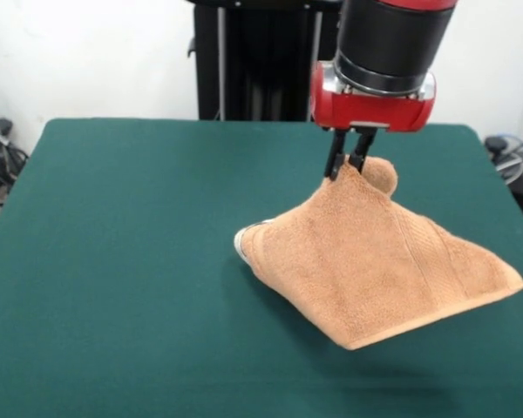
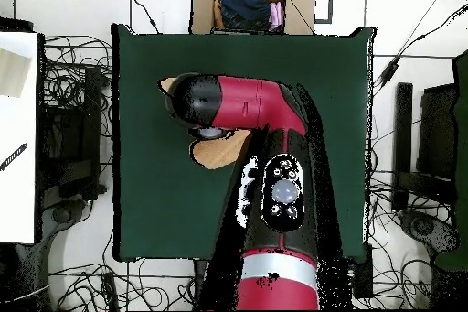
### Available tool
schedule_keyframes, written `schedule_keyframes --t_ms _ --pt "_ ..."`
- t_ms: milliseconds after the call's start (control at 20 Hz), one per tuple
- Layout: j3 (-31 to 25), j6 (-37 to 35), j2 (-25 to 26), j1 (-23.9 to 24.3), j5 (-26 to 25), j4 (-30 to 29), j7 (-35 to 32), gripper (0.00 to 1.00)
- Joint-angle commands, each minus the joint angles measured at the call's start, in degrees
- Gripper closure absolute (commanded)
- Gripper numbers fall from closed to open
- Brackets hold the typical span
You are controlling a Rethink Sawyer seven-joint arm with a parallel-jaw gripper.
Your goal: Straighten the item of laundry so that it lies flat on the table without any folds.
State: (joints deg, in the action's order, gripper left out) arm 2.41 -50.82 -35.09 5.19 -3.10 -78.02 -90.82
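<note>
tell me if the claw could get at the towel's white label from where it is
Probably not right now: the claw is shut on the towel peak, holding it up. The label itself is exposed at the low left corner.

No readable text, brand, number or sign in either view, small white label point(image 1: 247, 240) at the 9 o'clock edge of the peach towel point(image 1: 379, 261) shows no legible print

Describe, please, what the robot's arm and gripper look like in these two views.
The arm has glossy red shells joined by black cylindrical sections. From overhead, a black panel along it carries several round grey buttons, and a silver band rings the base. In the front view, a black wrist cylinder ends in a red cuff with a metallic rim. The gripper has two thin black fingers.
</note>
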Motion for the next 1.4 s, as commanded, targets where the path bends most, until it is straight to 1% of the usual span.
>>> schedule_keyframes --t_ms 50,400,800,1150,1400 --pt "-5.8 -1.1 -1.2 1.3 0.4 -4.9 0.1 1.00" --pt "-5.7 -0.8 -0.9 1.4 -0.3 -5.6 -0.6 1.00" --pt "-5.8 -0.6 -1.5 1.7 -0.4 -6.8 0.0 1.00" --pt "-6.3 -1.1 -2.0 2.2 -0.9 -8.2 1.7 1.00" --pt "-6.0 -0.7 -2.6 2.4 -1.3 -9.2 1.6 1.00"
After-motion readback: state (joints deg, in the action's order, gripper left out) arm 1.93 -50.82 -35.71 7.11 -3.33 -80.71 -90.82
